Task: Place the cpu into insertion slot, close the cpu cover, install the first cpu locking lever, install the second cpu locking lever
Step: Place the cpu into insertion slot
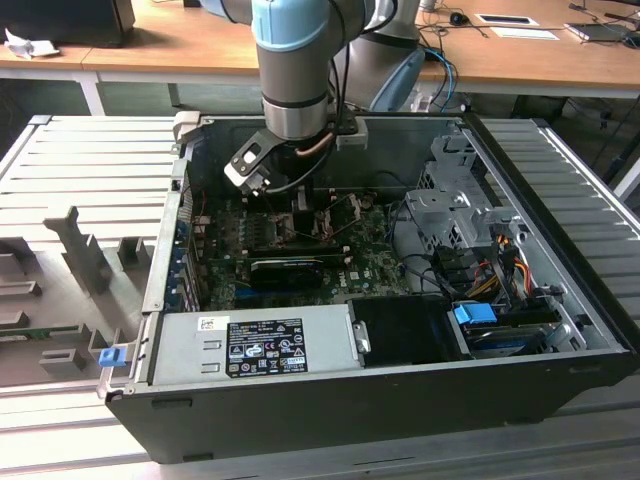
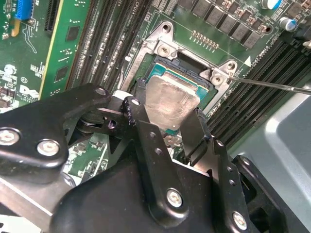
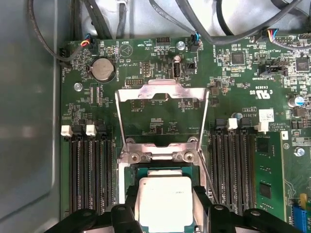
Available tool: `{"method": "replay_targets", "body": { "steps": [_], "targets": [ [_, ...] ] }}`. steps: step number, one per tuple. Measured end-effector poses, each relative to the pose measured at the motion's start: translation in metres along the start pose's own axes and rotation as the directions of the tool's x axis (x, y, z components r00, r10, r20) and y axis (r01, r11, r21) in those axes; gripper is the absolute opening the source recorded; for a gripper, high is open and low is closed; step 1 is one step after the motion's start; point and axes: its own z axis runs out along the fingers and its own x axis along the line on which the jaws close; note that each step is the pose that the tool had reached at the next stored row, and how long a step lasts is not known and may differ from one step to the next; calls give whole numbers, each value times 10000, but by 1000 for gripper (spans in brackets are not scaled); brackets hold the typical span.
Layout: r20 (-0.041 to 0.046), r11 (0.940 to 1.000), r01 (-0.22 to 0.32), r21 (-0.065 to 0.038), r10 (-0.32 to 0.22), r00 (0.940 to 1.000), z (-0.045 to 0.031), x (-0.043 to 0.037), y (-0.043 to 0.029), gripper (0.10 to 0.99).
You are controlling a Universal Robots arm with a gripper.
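Observation:
In both wrist views my gripper is shut on the cpu, a pale silver square held by two opposite edges between the black fingers. The cpu sits right over the insertion slot, slightly tilted, and I cannot tell whether it touches the socket. The cpu cover, a silver frame with a cut-out middle, lies flipped open on the board beyond the slot. A thin wire locking lever runs past the slot's side. In the exterior view the arm reaches down into the computer case.
Rows of black memory slots flank the socket closely. A long black card lies across the green board. A grey power supply fills the case front, a drive cage and cables the exterior view's right.

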Motion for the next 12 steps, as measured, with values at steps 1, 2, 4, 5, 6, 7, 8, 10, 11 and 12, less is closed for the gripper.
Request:
{"method": "replay_targets", "body": {
  "steps": [1, 2, 4, 5, 6, 7, 8, 10, 11, 12],
  "targets": [
    [2, 10000, -3, 0, 3, 10000, 6, 0, -1, 525],
    [1, 10000, -4, 0, 4, 10000, 14, 0, -2, 525],
    [5, 10000, -3, 2, 3, 10000, 16, 0, -3, 525],
    [3, 10000, -4, 2, 4, 10000, 17, 0, -3, 525],
    [2, 10000, -4, 1, 4, 10000, 18, 0, -2, 525],
    [3, 10000, -4, 1, 4, 10000, 18, 0, -3, 525],
    [2, 10000, -4, 1, 4, 10000, 19, 0, -3, 525],
    [1, 10000, -4, 1, 4, 10000, 20, 1, -3, 600],
    [1, 10000, -4, 1, 4, 10000, 20, 1, -3, 600],
    [-6, 10000, -7, -2, 7, 10000, 21, 8, -3, 663]
  ]
}}
